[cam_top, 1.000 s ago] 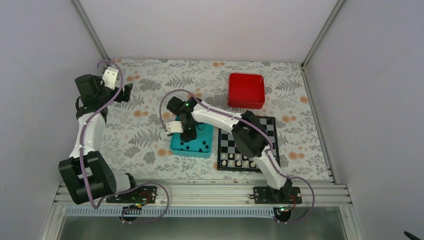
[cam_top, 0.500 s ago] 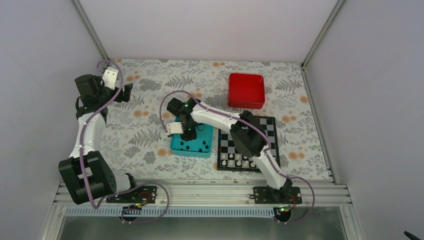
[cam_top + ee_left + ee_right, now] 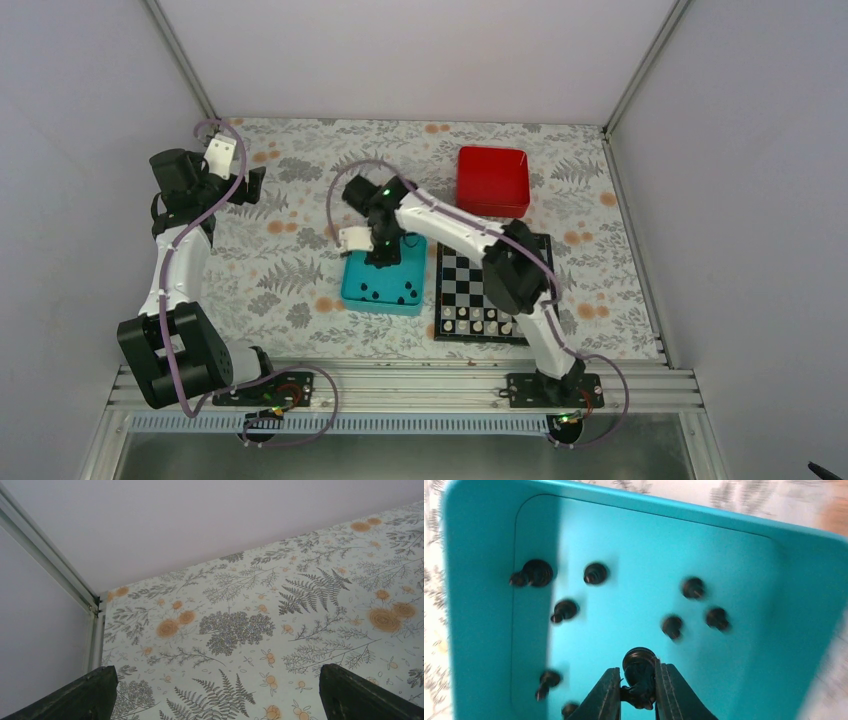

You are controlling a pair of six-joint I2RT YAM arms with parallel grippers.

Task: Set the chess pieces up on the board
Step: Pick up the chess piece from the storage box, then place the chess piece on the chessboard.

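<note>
My right gripper (image 3: 639, 672) is shut on a black chess piece (image 3: 640, 666) and holds it above the teal tray (image 3: 624, 535). Several more black chess pieces (image 3: 595, 573) lie loose in that tray. In the top view the right gripper (image 3: 383, 258) hangs over the far part of the teal tray (image 3: 352, 290), just left of the checkered board (image 3: 487, 272). Pale pieces (image 3: 470, 317) stand along the board's near rows. My left gripper (image 3: 215, 700) is open and empty over the floral table at the far left; it also shows in the top view (image 3: 255, 184).
A red square tray (image 3: 493, 181) stands beyond the board at the back right. The right arm reaches across the board's far left corner. White walls and aluminium rails (image 3: 180, 60) close in the floral table (image 3: 290, 250).
My right gripper has risen and moved slightly toward the far right over the teal tray, with the black piece in it. The left arm has not moved.
</note>
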